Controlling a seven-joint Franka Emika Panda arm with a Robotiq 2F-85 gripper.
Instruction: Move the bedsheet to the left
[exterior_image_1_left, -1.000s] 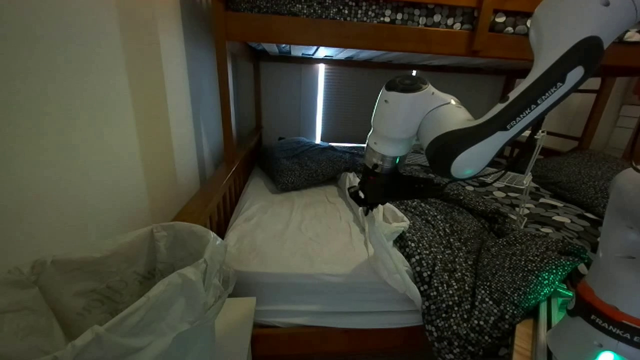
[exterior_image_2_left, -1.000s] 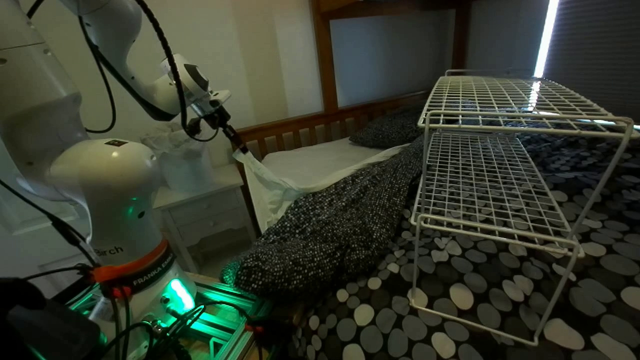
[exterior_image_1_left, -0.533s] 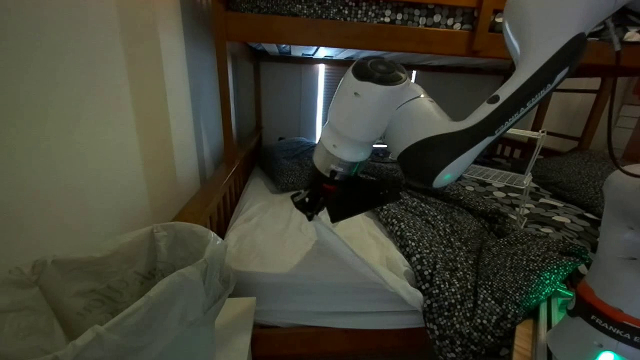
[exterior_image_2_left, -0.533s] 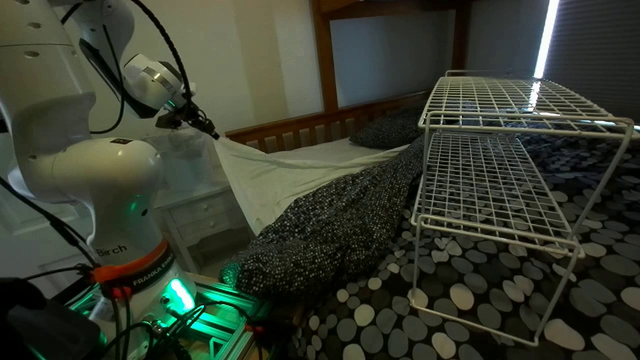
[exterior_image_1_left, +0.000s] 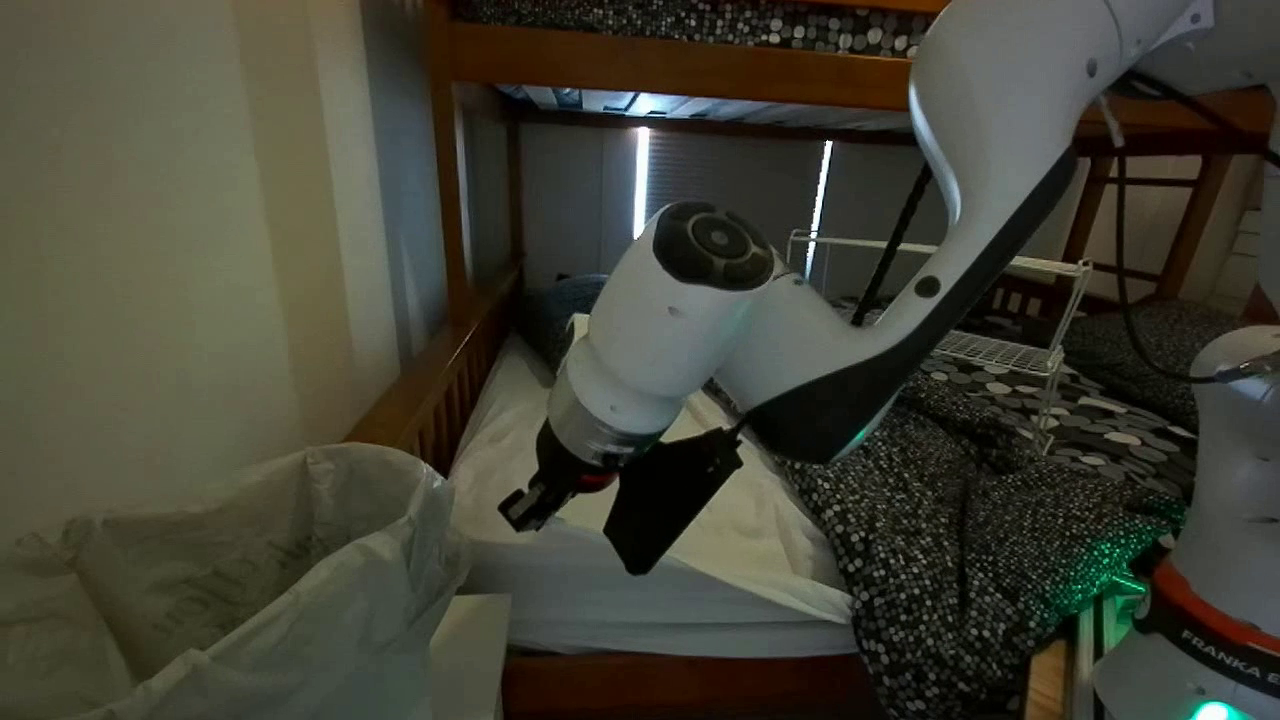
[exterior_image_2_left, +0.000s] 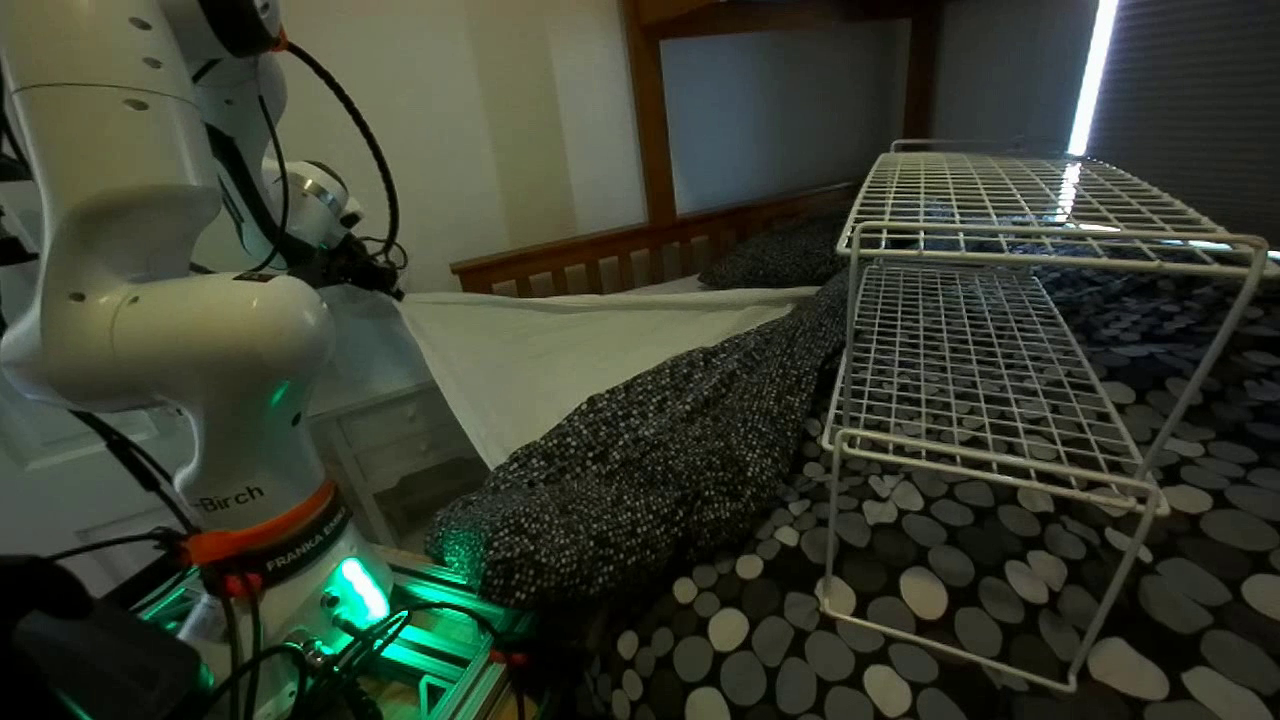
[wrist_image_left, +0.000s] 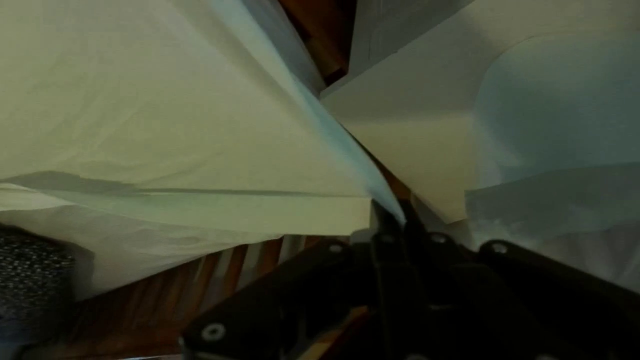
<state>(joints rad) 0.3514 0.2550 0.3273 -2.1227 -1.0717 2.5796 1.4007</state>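
Note:
The white bedsheet shows in both exterior views and fills much of the wrist view. It is stretched from beside the dark dotted duvet to my gripper. My gripper is near the front left part of the lower bunk mattress. In an exterior view the gripper holds the sheet's corner raised. In the wrist view the gripper's fingers are closed on the sheet's edge, which narrows to a point between them. The arm hides part of the sheet and pillow.
A bin with a white plastic liner stands on a white nightstand near the gripper. A wooden side rail runs along the wall. The upper bunk is overhead. A white wire rack stands on the bed.
My gripper has moved left and toward the bed's foot end, drawing the sheet's corner with it. The sheet has gone from bunched beside the duvet to spread and taut across the mattress.

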